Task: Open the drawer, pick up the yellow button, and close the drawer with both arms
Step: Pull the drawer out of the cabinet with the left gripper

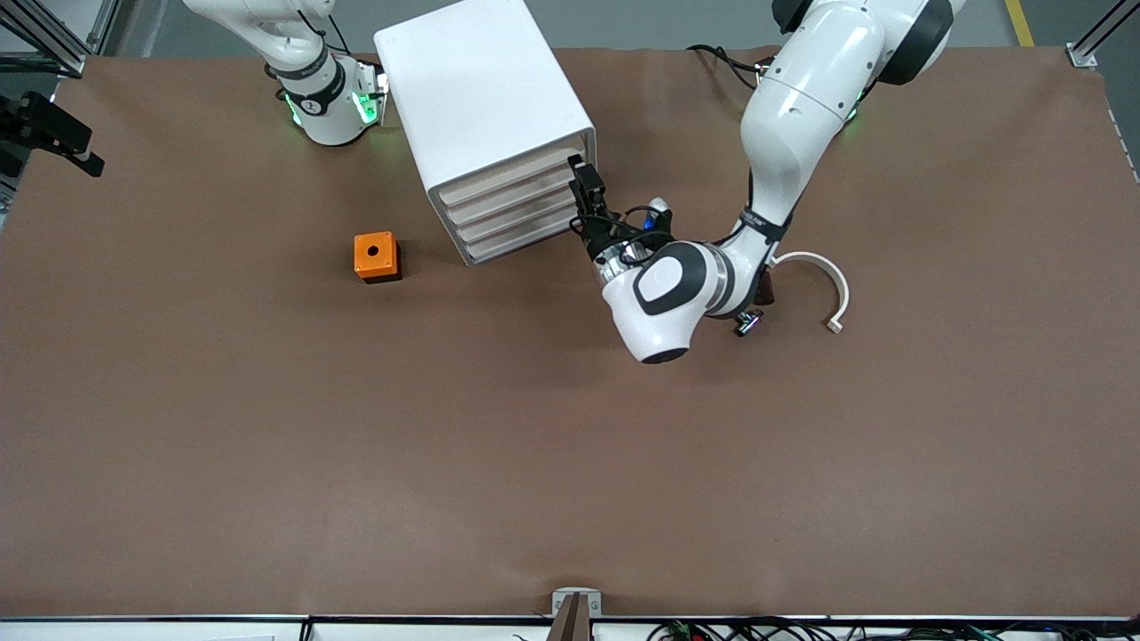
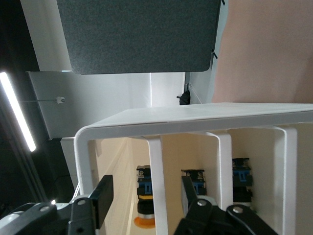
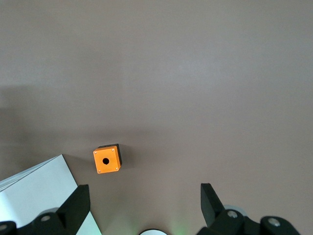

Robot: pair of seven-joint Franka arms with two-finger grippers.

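White plastic makes up the big boxy cabinet (image 1: 485, 116) standing on the brown table (image 1: 570, 445) toward the right arm's end, its four shallow tray drawers stacked with off-white fronts turned toward the left arm. The uppermost drawer (image 1: 512, 175) sits flush with the three below it, not pulled out.

The left gripper (image 1: 583, 191) is at the front of the cabinet, level with the upper drawers, at the corner nearer the left arm's end. In the left wrist view its two black fingers (image 2: 101, 196) stand partly apart, neither spread wide nor pressed together, one on each side of a white upright bar of the cabinet front (image 2: 155, 186). Whether the pads actually press on a drawer front or handle cannot be told from either view. Through the gaps of the front, small push buttons with blue and black bodies show inside; the one nearest the fingers is the tiny button (image 2: 145, 200) with a round orange cap, lying inside the cabinet.

The right gripper (image 3: 142, 205) waits up in the air over the table beside the cabinet, its fingers (image 3: 76, 203) spread wide and holding nothing. Below it on the table lies a small orange box with a round hole in its top (image 1: 375, 255), apart from the cabinet and nearer the front camera.

A white curved half-ring (image 1: 824, 285) lies on the table by the left arm's forearm.
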